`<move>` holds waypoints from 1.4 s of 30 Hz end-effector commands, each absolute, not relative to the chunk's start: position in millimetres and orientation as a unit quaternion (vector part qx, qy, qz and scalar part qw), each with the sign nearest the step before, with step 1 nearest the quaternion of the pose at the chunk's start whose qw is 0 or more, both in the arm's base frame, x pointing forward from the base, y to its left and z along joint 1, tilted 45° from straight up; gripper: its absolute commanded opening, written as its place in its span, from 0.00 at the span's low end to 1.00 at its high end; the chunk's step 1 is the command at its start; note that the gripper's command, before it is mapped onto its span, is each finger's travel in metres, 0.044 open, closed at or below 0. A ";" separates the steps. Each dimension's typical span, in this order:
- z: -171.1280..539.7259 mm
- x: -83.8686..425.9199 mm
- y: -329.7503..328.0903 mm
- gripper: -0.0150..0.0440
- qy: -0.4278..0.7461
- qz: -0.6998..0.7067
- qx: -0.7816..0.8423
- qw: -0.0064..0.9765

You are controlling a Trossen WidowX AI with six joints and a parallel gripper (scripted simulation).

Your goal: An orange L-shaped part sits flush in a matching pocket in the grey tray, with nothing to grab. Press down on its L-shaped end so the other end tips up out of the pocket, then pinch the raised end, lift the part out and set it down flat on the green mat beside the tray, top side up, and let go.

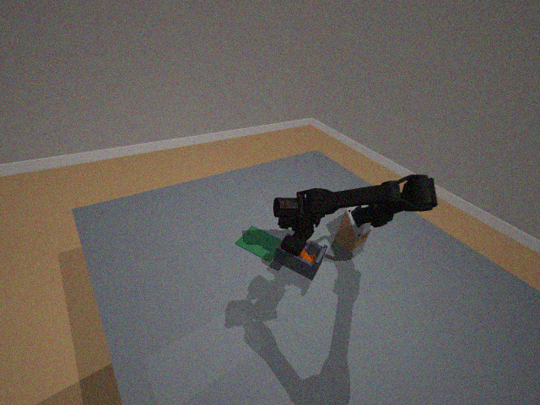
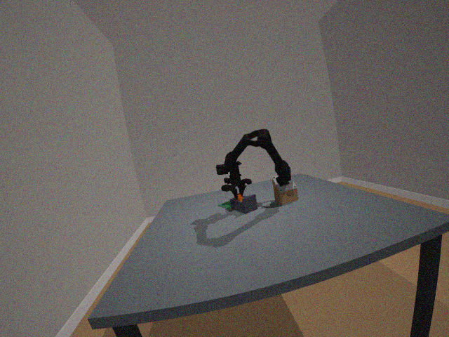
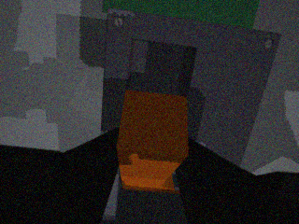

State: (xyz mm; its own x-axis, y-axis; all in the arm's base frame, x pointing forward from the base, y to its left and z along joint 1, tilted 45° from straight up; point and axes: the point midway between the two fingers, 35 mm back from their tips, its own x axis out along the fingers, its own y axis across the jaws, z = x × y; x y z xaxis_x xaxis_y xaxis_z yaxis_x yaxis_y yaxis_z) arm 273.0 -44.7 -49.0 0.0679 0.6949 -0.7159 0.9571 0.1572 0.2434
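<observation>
With the gripper (image 3: 149, 179) clenched on the raised end of the orange L-shaped part (image 3: 153, 135), which tilts up out of the grey tray (image 3: 234, 93) pocket, lift straight and slowly, keeping the pinch firm, before heading to the green mat (image 3: 182, 9) beyond the tray.

A black arm (image 2: 261, 144) arches over a grey table (image 2: 290, 246) from a tan base block (image 2: 285, 194). Its gripper (image 2: 238, 194) points down, closed on an orange part (image 2: 239, 197) tilted up out of a grey tray (image 2: 244, 203). A green mat (image 2: 224, 205) lies just beside the tray.
</observation>
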 end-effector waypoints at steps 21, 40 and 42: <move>-24.1 269.5 -69.2 0.25 0.660 -0.174 0.626 0.376; -2.5 267.2 -90.5 0.25 0.660 -0.175 0.626 0.375; -0.2 267.0 -92.8 0.25 0.660 -0.175 0.626 0.375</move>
